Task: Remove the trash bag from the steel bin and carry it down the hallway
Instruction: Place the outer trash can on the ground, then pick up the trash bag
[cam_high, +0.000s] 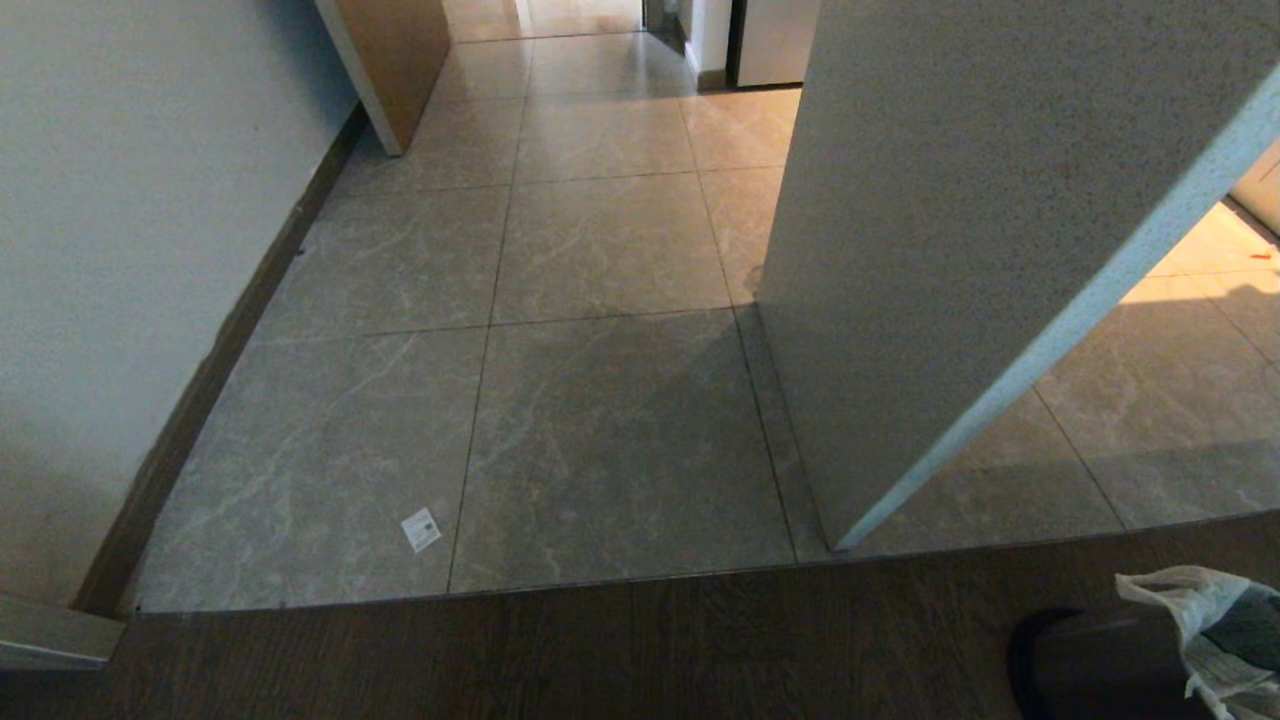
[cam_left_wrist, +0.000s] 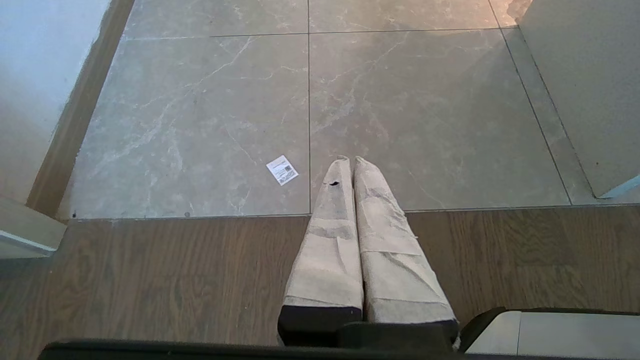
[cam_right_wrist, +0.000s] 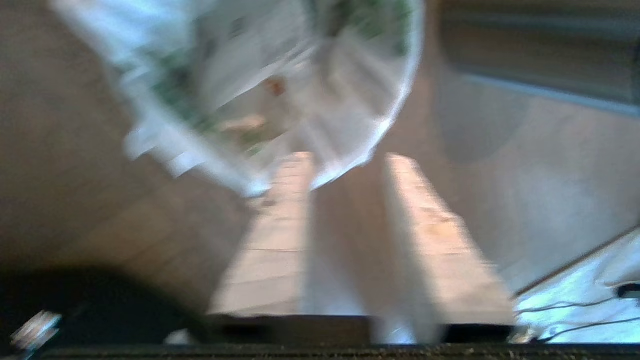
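Beyond the right tool (cam_right_wrist: 350, 165), its fingers parted and empty, the trash bag (cam_right_wrist: 280, 90).

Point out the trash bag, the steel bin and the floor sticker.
trash bag (cam_high: 1205, 610): head view, crumpled white plastic.
steel bin (cam_high: 1090, 665): head view, dark side wall beside the bag.
floor sticker (cam_left_wrist: 282, 170): left wrist view, its printed face.

Beyond the beige-wrapped left gripper (cam_left_wrist: 350, 161) lie glossy grey-beige tiles (cam_left_wrist: 200, 115) veined with pale marble lines, a small white label (cam_left_wrist: 282, 170) printed in black just beside its tips, dark brown wood-grain floor (cam_left_wrist: 150, 275) beneath it, while the translucent white trash bag (cam_right_wrist: 280, 85) ahead of the right gripper (cam_right_wrist: 345, 160) carries green print.
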